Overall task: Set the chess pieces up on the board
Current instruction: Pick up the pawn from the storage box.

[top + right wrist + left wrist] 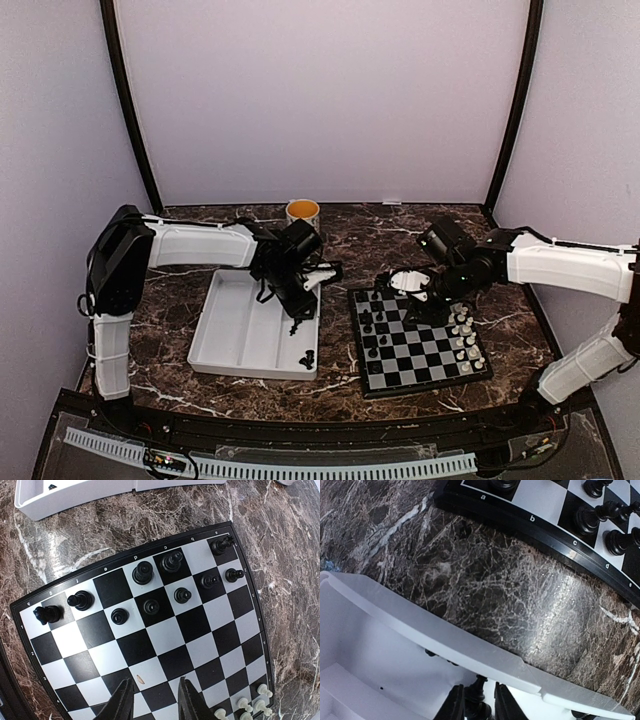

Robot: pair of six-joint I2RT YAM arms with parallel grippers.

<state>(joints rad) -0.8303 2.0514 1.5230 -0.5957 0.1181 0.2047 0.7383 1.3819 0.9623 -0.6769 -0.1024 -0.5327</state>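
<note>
Bracketing a black chess piece point(481, 681)
It lies on its side in the white tray point(395, 625) between the left gripper's point(479, 691) jaws; whether they pinch it is unclear. The board point(420, 350) lies to the right, under the right gripper's point(156, 685) spread, empty jaws

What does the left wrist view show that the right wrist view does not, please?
Only the left wrist view shows the left gripper, its fingers flanking one glossy black chess piece inside the white plastic tray; whether they grip it I cannot tell. Only the right wrist view shows the right gripper, open and empty above the black-and-silver chequered chessboard, and the white chess pieces at one corner. Both show that board, black pieces standing on it, the tray and the dark marble tabletop.
</note>
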